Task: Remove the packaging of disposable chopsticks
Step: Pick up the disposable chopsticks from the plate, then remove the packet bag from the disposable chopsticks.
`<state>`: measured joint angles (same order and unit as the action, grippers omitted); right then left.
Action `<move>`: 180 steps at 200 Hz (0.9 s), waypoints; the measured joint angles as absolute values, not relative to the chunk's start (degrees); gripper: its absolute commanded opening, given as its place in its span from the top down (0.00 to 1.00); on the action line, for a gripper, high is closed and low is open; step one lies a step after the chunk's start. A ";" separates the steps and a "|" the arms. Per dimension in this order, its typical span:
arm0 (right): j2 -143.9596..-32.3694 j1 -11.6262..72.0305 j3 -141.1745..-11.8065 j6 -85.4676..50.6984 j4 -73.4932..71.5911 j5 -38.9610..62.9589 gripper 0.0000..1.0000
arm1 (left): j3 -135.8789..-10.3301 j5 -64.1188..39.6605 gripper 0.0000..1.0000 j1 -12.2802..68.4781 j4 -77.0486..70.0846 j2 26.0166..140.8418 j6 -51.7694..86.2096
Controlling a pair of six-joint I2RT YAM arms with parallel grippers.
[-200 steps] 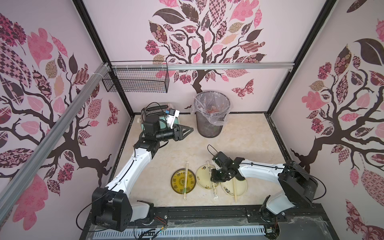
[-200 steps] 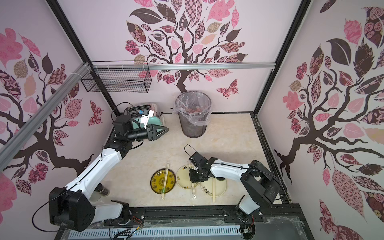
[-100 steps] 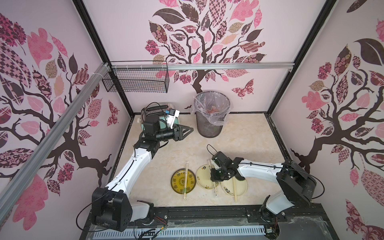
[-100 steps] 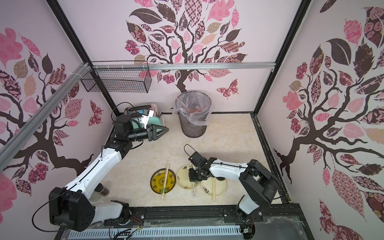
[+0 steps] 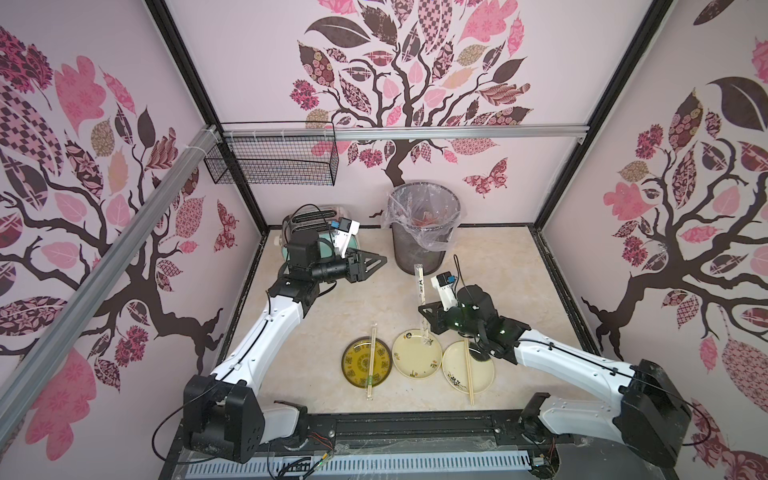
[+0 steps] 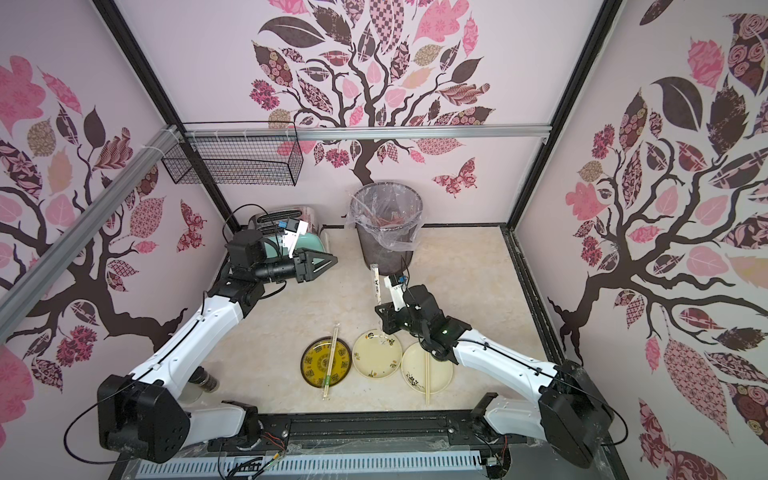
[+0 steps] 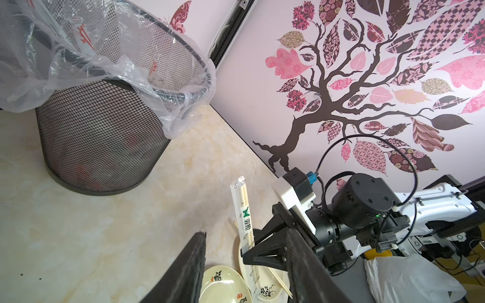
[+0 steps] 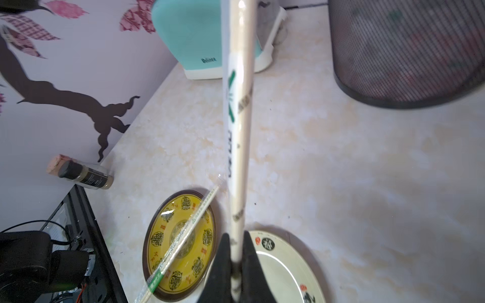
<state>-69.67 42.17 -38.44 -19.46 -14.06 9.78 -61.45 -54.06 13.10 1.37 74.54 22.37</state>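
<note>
My right gripper (image 5: 424, 316) (image 8: 236, 236) is shut on a sleeved pair of disposable chopsticks, gripping it partway along. The packaging (image 5: 419, 286) (image 7: 244, 210) (image 8: 237, 118) is clear with green print. It stands steeply, its top toward the bin and its lower end over the middle cream plate (image 5: 411, 361). A second sleeved pair (image 5: 371, 357) with a green band lies across the yellow plate (image 5: 353, 365). Bare chopsticks (image 5: 468, 370) rest on the right cream plate (image 5: 482, 374). My left gripper (image 5: 384, 259) (image 7: 245, 233) hovers open and empty left of the bin.
A black mesh bin (image 5: 424, 224) with a clear liner stands at the back, red-printed wrappers inside. A teal toaster (image 5: 311, 220) sits in the back left corner under a wire basket (image 5: 270, 162). A small dark-capped bottle (image 8: 84, 178) lies by the left wall.
My right gripper has shut on the sleeved pair and raised it from lying on the middle plate to standing steeply. The left arm has not moved.
</note>
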 measured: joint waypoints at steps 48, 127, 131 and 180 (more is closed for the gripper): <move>-70.98 40.27 -33.34 -18.17 -33.30 19.29 1.00 | -61.39 -55.46 0.43 13.13 -0.36 72.66 21.15; -70.13 40.03 -26.37 -19.11 -47.86 27.03 1.00 | -60.88 -64.73 0.43 21.45 -1.93 74.91 17.65; -70.13 40.03 -26.37 -19.33 -48.27 27.31 1.00 | -60.88 -64.99 0.42 21.91 -1.76 75.11 17.50; -72.23 39.99 -26.37 -20.45 -51.03 30.00 1.00 | -60.88 -65.89 0.50 24.82 -1.67 76.64 16.84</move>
<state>-72.23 39.99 -26.37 -20.45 -51.03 30.00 -60.88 -65.89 24.82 -1.67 76.64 16.84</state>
